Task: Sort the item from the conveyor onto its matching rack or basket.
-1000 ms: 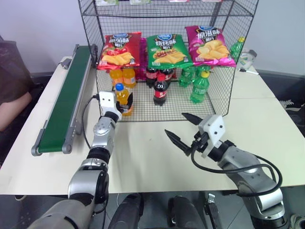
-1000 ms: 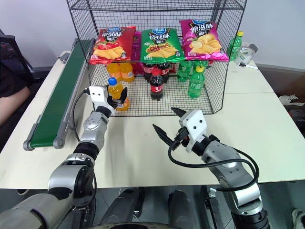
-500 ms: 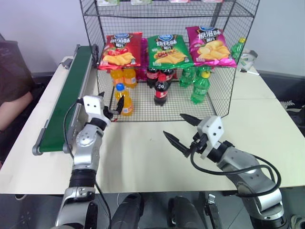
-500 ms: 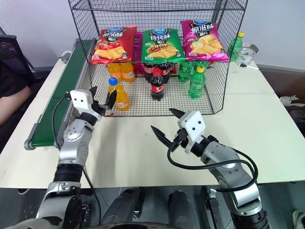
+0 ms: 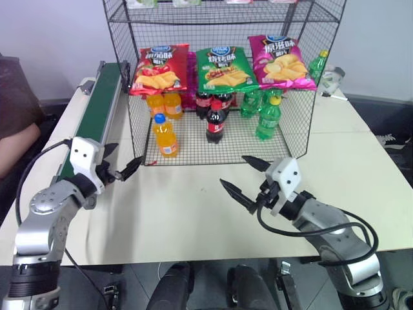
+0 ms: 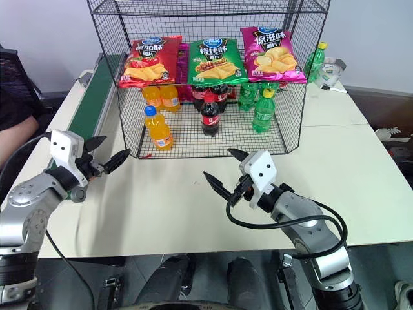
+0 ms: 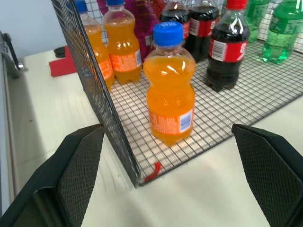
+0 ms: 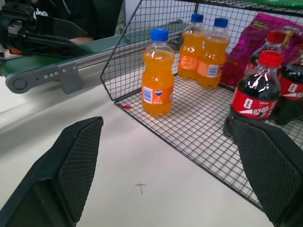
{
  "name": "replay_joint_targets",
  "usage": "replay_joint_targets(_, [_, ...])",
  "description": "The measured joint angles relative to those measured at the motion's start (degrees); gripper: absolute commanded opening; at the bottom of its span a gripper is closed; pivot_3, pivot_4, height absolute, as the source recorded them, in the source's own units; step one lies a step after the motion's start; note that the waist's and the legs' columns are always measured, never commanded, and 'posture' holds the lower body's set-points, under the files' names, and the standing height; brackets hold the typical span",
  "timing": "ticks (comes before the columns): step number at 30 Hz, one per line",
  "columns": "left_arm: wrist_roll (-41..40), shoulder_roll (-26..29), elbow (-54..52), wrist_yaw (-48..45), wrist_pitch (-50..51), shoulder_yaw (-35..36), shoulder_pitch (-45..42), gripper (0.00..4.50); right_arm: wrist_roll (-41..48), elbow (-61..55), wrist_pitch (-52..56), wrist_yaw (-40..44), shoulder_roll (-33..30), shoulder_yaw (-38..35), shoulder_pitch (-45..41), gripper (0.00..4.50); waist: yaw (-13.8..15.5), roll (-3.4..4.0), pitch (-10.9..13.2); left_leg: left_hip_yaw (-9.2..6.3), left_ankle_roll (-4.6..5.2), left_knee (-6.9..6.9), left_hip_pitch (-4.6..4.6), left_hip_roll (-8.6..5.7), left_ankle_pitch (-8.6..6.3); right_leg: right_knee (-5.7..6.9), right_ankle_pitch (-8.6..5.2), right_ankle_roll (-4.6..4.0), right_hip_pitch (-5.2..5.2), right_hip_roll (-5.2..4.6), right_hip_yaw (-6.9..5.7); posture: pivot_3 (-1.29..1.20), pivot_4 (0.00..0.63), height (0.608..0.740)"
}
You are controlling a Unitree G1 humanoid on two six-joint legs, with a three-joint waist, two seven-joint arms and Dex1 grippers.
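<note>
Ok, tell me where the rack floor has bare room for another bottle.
Bare mesh lies along the front edge of the rack, between the orange soda bottle and the cola bottle, and again between that cola bottle and the green bottle. The back row under the chip bags is crowded. The tabletop between the two open claws is also free.

Soda bottle (image 5: pixel 165 135) upright on the rack (image 5: pixel 297 123) floor, ahead and right of the left pincer (image 5: pixel 121 170); conveyor (image 5: pixel 97 110) just left of that pincer; right pincer (image 5: pixel 244 175) before the rack front, on the surface (image 5: pixel 193 213) side.
</note>
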Motion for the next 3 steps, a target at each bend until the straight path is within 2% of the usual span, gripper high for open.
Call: replay_joint_targets(3, [0.1,0.0,-0.7,-0.1,-0.2,0.0,1.2,4.46,-0.3,0.0,0.0,-0.2,0.0,0.1,0.0,4.50,0.0,0.00,0.0,0.00,0.00,-0.01,0.00,0.00,0.00,0.00,0.00,0.00,-0.01,0.00,0.01,0.00,0.150,0.740])
